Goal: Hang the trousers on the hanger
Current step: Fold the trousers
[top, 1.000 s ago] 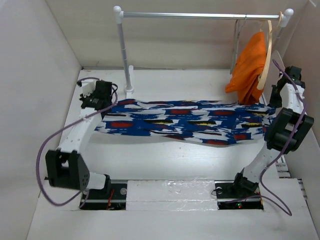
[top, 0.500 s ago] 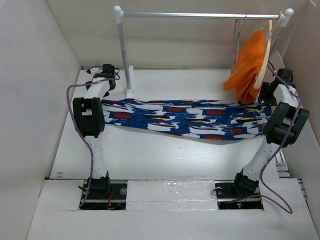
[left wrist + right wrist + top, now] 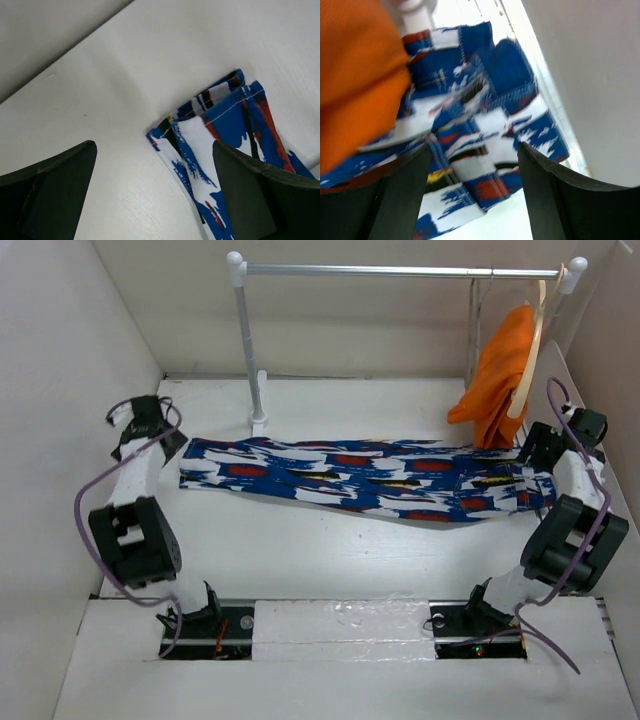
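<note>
The trousers (image 3: 365, 478), dark blue with red, white and yellow streaks, lie stretched flat across the table from left to right. My left gripper (image 3: 160, 435) hovers open just beyond their left end. In the left wrist view the leg hems (image 3: 220, 130) lie on the table between the wide-apart fingers (image 3: 260, 195), untouched. My right gripper (image 3: 535, 447) stands open over the right end. The right wrist view shows the waist part (image 3: 485, 135), blurred, under its spread jaws. The thin grey wire hanger (image 3: 472, 335) hangs from the rail, edge on.
A clothes rail (image 3: 400, 271) on a post (image 3: 246, 350) spans the back. A pale wooden hanger (image 3: 540, 330) with an orange garment (image 3: 497, 375) hangs at its right end, close to my right gripper. White walls close in on both sides.
Both grippers have opened and let go of the trousers, which now lie flat on the table. The left arm came down lower; the right arm shifted slightly.
</note>
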